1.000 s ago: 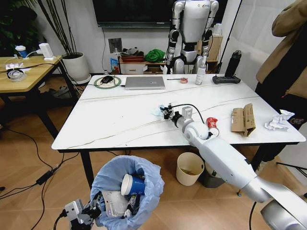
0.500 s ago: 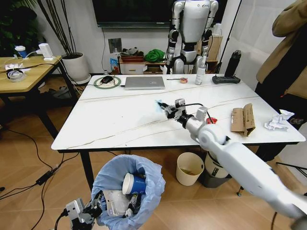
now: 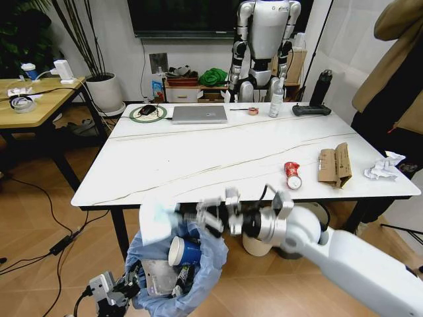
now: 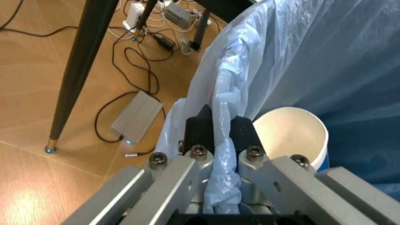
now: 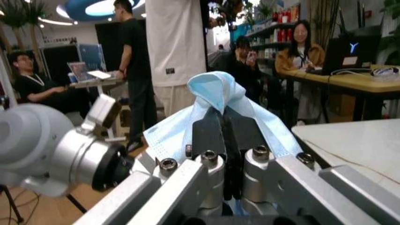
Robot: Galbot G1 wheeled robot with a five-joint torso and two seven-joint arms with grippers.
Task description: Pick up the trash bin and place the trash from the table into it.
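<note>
The trash bin [image 3: 198,271], lined with a light-blue bag, sits low in front of the table [image 3: 165,165]. My left gripper [image 3: 117,294] is shut on its bagged rim, and its fingers [image 4: 200,126] pinch the plastic. Inside the bin lie a blue-and-white paper cup [image 3: 183,253] and wrappers. My right gripper [image 3: 197,215] hangs over the bin's rim, shut on a pale-blue face mask [image 3: 156,221], whose folds [image 5: 216,96] stick out past the jaws. On the table's right part lie a crushed red can [image 3: 291,175], torn cardboard [image 3: 335,165] and crumpled white paper [image 3: 385,165].
A grey laptop [image 3: 199,113], a spray bottle [image 3: 276,102] and small items line the table's far edge. A cream bucket [image 3: 251,246] stands under the table behind my right arm. A person stands at the right edge. A wooden table [image 3: 36,99] is at the left.
My right arm has swung from the middle of the table, past its front edge, up and over the bin, carrying the pale-blue face mask. The left gripper and the bin have stayed put.
</note>
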